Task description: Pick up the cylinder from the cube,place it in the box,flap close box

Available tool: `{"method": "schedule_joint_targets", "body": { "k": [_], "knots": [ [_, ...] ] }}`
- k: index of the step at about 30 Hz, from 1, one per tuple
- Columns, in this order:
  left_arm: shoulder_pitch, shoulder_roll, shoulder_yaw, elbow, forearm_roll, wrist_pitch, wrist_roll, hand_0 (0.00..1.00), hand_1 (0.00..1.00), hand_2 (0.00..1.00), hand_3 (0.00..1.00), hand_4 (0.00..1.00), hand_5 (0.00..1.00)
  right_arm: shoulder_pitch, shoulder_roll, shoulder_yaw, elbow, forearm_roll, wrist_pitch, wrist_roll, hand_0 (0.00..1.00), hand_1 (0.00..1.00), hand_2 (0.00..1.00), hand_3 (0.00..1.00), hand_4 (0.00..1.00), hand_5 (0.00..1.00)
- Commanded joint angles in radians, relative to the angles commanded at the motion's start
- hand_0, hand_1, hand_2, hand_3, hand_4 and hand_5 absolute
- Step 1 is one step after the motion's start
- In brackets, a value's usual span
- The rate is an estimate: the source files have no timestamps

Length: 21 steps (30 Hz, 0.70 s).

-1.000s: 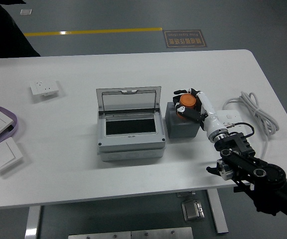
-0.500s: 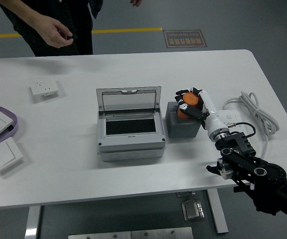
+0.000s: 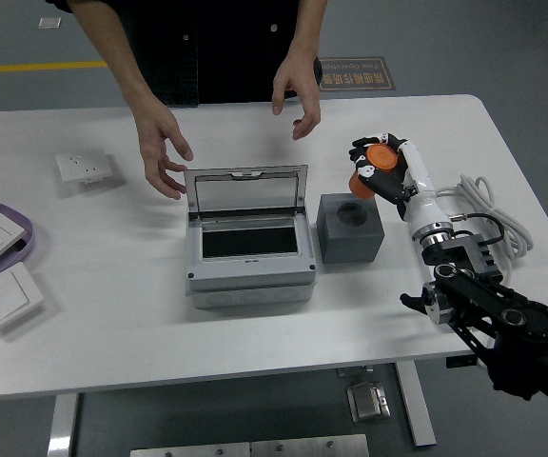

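Orange cylinder [image 3: 377, 168] now lifted off grey cube [image 3: 351, 228], held in right hand [image 3: 384, 171] fingers above cube's far right. Person's hands [image 3: 163, 150] arrived behind open box [image 3: 248, 249], left of cube.

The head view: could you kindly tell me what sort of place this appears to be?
Probably a workshop or lab floor set up for robot trials. A white table stands on a grey floor with a yellow line and a floor sign, and wall switches lie beside a grey box.
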Motion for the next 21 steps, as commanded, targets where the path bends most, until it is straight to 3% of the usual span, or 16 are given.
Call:
{"method": "schedule_joint_targets", "body": {
  "k": [6, 7, 12, 13, 18, 19, 21],
  "knots": [
    [0.002, -0.001, 0.001, 0.002, -0.002, 0.0, 0.0, 0.647, 0.649, 0.681, 0.714, 0.728, 0.338, -0.029, -0.025, 0.027, 0.156, -0.162, -0.039, -0.108, 0.635, 0.522, 0.46, 0.382, 0.081, 0.002],
    [0.002, -0.001, 0.001, 0.002, -0.002, 0.0, 0.0, 0.646, 0.649, 0.68, 0.714, 0.727, 0.34, -0.03, -0.028, 0.023, 0.18, -0.187, -0.042, -0.126, 0.461, 0.42, 0.447, 0.375, 0.094, 0.002],
    [0.002, -0.001, 0.003, 0.003, -0.004, 0.0, 0.0, 0.646, 0.649, 0.68, 0.714, 0.727, 0.34, -0.001, -0.018, -0.05, 0.312, -0.342, -0.052, -0.236, 0.461, 0.42, 0.447, 0.375, 0.094, 0.002],
    [0.002, -0.001, 0.004, 0.003, -0.005, 0.0, 0.0, 0.646, 0.649, 0.68, 0.715, 0.727, 0.342, 0.008, -0.011, -0.065, 0.33, -0.374, -0.051, -0.257, 0.17, 0.269, 0.42, 0.333, 0.031, 0.002],
    [0.0, 0.001, 0.008, 0.003, -0.008, 0.0, -0.001, 0.646, 0.649, 0.68, 0.715, 0.727, 0.342, 0.057, 0.04, -0.141, 0.327, -0.568, -0.002, -0.388, 0.17, 0.269, 0.42, 0.333, 0.031, 0.002],
    [0.0, 0.001, 0.009, 0.003, -0.009, 0.0, -0.001, 0.646, 0.649, 0.681, 0.715, 0.727, 0.343, 0.064, 0.045, -0.153, 0.321, -0.604, 0.009, -0.411, 0.099, 0.229, 0.409, 0.331, 0.029, 0.002],
    [0.001, 0.002, 0.011, 0.003, -0.011, 0.0, 0.0, 0.646, 0.649, 0.681, 0.715, 0.727, 0.343, 0.079, 0.052, -0.179, 0.311, -0.68, 0.029, -0.459, 0.099, 0.229, 0.409, 0.331, 0.029, 0.002]
  ]
}}
